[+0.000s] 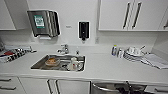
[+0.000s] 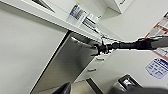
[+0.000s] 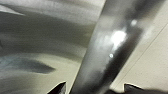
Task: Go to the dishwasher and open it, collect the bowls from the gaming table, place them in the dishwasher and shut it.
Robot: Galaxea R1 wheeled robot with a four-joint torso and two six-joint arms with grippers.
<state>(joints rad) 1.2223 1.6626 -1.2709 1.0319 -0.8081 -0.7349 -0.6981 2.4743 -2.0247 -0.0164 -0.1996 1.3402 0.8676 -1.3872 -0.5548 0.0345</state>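
1. The sink point(image 1: 58, 63), holding dishes, is seen at centre left of the white surface point(image 1: 105, 67).
2. The dishwasher point(image 2: 67, 62), door still shut, is seen at lower right in the head view.
3. The right tool point(image 2: 101, 48) is at its handle point(image 3: 105, 47); its grip cannot be told.

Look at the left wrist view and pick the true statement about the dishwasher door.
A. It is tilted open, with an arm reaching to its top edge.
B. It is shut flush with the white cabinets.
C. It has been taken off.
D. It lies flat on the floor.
B: the dishwasher door's steel front is shut flush under the counter, and the right arm reaches its top edge.
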